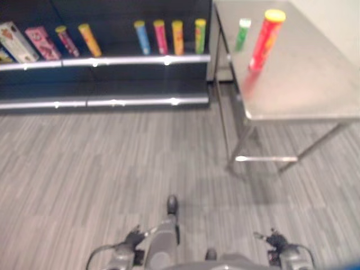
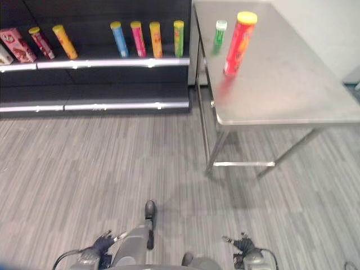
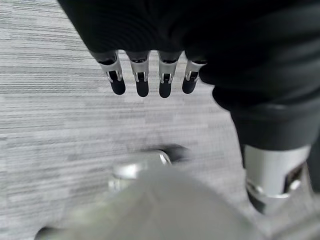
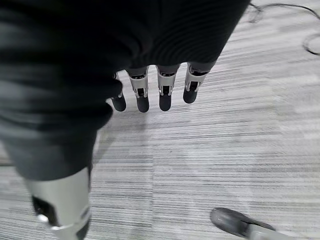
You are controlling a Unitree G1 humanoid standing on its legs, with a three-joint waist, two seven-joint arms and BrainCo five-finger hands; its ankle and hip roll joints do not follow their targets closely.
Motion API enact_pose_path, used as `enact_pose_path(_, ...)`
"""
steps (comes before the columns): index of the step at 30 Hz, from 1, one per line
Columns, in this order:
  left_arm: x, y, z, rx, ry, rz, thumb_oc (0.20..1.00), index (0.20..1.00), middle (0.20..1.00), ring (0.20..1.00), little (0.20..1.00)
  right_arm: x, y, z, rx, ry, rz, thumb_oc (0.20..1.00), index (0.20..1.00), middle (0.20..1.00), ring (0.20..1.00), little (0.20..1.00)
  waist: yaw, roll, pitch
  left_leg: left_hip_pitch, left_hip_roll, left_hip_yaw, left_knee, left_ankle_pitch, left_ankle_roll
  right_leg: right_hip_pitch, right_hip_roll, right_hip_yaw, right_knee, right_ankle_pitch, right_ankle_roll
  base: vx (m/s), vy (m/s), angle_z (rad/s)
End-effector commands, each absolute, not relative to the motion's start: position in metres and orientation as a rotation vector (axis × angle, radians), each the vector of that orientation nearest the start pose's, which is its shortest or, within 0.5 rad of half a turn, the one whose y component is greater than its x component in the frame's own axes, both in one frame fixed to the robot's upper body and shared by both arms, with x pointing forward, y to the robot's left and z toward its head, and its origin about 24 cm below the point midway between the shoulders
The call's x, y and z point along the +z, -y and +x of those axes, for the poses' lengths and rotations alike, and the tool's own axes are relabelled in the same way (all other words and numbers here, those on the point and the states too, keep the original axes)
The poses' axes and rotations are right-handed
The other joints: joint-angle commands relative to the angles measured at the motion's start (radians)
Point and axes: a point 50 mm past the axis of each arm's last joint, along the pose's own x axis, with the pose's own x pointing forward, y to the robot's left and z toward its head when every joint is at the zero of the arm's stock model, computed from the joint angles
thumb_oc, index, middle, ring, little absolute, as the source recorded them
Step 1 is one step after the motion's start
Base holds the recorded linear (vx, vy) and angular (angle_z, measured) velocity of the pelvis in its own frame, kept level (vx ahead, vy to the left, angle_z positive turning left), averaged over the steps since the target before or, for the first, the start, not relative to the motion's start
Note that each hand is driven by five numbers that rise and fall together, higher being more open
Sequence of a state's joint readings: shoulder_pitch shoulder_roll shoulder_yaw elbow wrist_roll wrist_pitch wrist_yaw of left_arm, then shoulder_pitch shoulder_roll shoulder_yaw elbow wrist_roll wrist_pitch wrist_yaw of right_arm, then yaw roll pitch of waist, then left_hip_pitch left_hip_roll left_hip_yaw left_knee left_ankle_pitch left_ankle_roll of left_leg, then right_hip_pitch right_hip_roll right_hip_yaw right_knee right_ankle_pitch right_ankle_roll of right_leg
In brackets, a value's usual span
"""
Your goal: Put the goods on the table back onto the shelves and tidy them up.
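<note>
A tall red can with a yellow lid (image 1: 266, 40) stands upright on the steel table (image 1: 304, 84) at the right. A smaller green can with a white lid (image 1: 243, 32) stands just behind it. Both are far ahead of my hands. The dark shelf unit (image 1: 112, 61) at the back left carries several upright tubes, among them a blue one (image 1: 142, 37), a pink one (image 1: 160, 36) and an orange one (image 1: 178, 37). My left hand (image 3: 142, 80) hangs over the floor with straight fingers and holds nothing. My right hand (image 4: 165, 90) hangs the same way, also empty.
Two boxes, a pink one (image 1: 42, 43) and a white one (image 1: 17, 42), lean at the shelf's left end. A lower shelf board (image 1: 112, 102) runs beneath. The table's legs and crossbar (image 1: 264, 159) stand on the grey plank floor (image 1: 112, 169) to the right of the shelf.
</note>
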State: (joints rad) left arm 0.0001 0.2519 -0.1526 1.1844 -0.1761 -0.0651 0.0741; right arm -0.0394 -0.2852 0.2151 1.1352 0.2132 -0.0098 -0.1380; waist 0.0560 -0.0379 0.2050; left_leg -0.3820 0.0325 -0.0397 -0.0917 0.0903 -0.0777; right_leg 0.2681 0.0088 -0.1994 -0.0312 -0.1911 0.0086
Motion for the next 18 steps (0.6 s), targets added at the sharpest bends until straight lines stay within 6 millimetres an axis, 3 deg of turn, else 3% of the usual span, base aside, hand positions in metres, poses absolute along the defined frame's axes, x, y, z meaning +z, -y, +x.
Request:
enact_pose_path(1,-0.155,-0.240,0.102,0.197,-1.107,0.194,1.000,1.000,1.000,1.000,1.000,-0.140,0.247,0.139,-0.198,-1.018,-0.297,1.000,1.000,1.000,1.000,1.000,0.046,0.012,0.004,0.126,0.019,-0.013,0.004,0.090,-0.060,0.001,-0.056,0.079,-0.045,0.014,0.110,0.40,0.336,-0.93)
enact_pose_path(2,-0.154,-0.240,0.102,0.207,-1.102,0.184,1.000,1.000,1.000,1.000,1.000,-0.140,0.246,0.138,-0.189,-1.021,-0.303,1.000,1.000,1.000,1.000,1.000,0.050,0.014,0.003,0.131,0.020,-0.018,0.012,0.109,-0.061,0.006,-0.078,0.081,-0.030,0.014,0.121,0.40,0.377,-0.88)
enact_pose_path(4,-0.155,-0.244,0.098,0.234,-1.115,0.177,1.000,1.000,1.000,1.000,1.000,-0.142,0.245,0.137,-0.185,-1.030,-0.301,1.000,1.000,1.000,1.000,1.000,0.061,0.004,-0.020,0.161,0.012,-0.026,0.017,0.089,-0.049,-0.007,-0.142,0.098,0.021,0.045,0.162,0.38,0.353,-0.60)
enact_pose_path(6,-0.154,-0.249,0.096,0.254,-1.116,0.178,1.000,1.000,1.000,1.000,1.000,-0.144,0.244,0.132,-0.186,-1.045,-0.283,1.000,1.000,1.000,1.000,1.000,0.054,-0.011,-0.027,0.209,-0.006,-0.008,0.025,0.057,-0.022,-0.060,-0.205,0.119,0.146,0.144,0.198,0.28,0.285,-0.46)
enact_pose_path(7,-0.154,-0.249,0.096,0.254,-1.116,0.178,1.000,1.000,1.000,1.000,1.000,-0.144,0.244,0.132,-0.186,-1.045,-0.283,1.000,1.000,1.000,1.000,1.000,0.054,-0.010,-0.029,0.207,-0.004,-0.008,0.025,0.057,-0.022,-0.062,-0.204,0.120,0.145,0.145,0.198,0.23,0.351,-0.36)
enact_pose_path(8,-0.150,-0.255,0.103,0.258,-1.094,0.194,1.000,1.000,1.000,1.000,1.000,-0.144,0.244,0.132,-0.182,-1.049,-0.285,1.000,1.000,1.000,1.000,1.000,0.041,-0.008,-0.018,0.248,-0.031,-0.007,0.029,0.025,0.022,-0.150,-0.243,0.143,0.325,0.251,0.193,0.17,0.347,-0.24)
enact_pose_path(10,-0.144,-0.263,0.114,0.258,-1.066,0.229,1.000,1.000,1.000,1.000,1.000,-0.143,0.244,0.134,-0.214,-1.042,-0.259,1.000,1.000,1.000,1.000,1.000,0.016,0.010,0.012,0.307,-0.046,-0.008,0.016,-0.010,0.073,-0.257,-0.278,0.137,0.565,0.336,0.140,0.18,0.425,0.11)
enact_pose_path(12,-0.143,-0.267,0.116,0.258,-1.061,0.247,1.000,1.000,1.000,1.000,1.000,-0.144,0.243,0.131,-0.217,-1.048,-0.256,1.000,1.000,1.000,1.000,1.000,0.014,0.015,0.013,0.323,-0.038,0.002,0.012,-0.029,0.075,-0.274,-0.305,0.109,0.593,0.338,0.139,0.17,0.204,0.43)
enact_pose_path(13,-0.141,-0.267,0.119,0.254,-1.049,0.251,1.000,1.000,1.000,1.000,1.000,-0.146,0.243,0.127,-0.220,-1.062,-0.258,1.000,1.000,1.000,1.000,1.000,0.002,0.024,0.012,0.348,-0.026,0.013,0.013,-0.047,0.074,-0.298,-0.320,0.039,0.546,0.278,0.126,0.26,0.144,0.23)
enact_pose_path(15,-0.140,-0.267,0.124,0.244,-1.039,0.264,1.000,1.000,1.000,1.000,1.000,-0.148,0.245,0.122,-0.223,-1.088,-0.266,1.000,1.000,1.000,1.000,1.000,-0.009,0.022,0.016,0.367,-0.017,0.021,0.010,-0.069,0.064,-0.299,-0.282,-0.047,0.397,0.195,0.124,0.21,-0.022,-0.25)
enact_pose_path(16,-0.139,-0.267,0.127,0.239,-1.029,0.265,1.000,1.000,1.000,1.000,1.000,-0.149,0.246,0.118,-0.229,-1.114,-0.271,1.000,1.000,1.000,1.000,1.000,-0.020,0.008,0.023,0.382,-0.025,0.034,0.007,-0.082,0.057,-0.338,-0.217,-0.106,0.212,0.184,0.144,0.18,-0.116,-0.31)
enact_pose_path(17,-0.142,-0.270,0.119,0.232,-1.091,0.325,1.000,1.000,1.000,1.000,1.000,-0.150,0.252,0.113,-0.238,-1.139,-0.300,1.000,1.000,1.000,1.000,1.000,-0.037,0.002,0.031,0.391,-0.027,0.049,0.004,-0.089,0.053,-0.334,-0.179,-0.103,0.125,0.194,0.152,0.15,-0.095,-0.24)
enact_pose_path(18,-0.141,-0.270,0.120,0.220,-1.073,0.330,1.000,1.000,1.000,1.000,1.000,-0.152,0.254,0.107,-0.236,-1.173,-0.306,1.000,1.000,1.000,1.000,1.000,-0.030,0.000,0.032,0.385,-0.029,0.049,0.017,-0.086,0.053,-0.318,-0.180,-0.093,0.107,0.213,0.181,0.12,-0.027,-0.17)
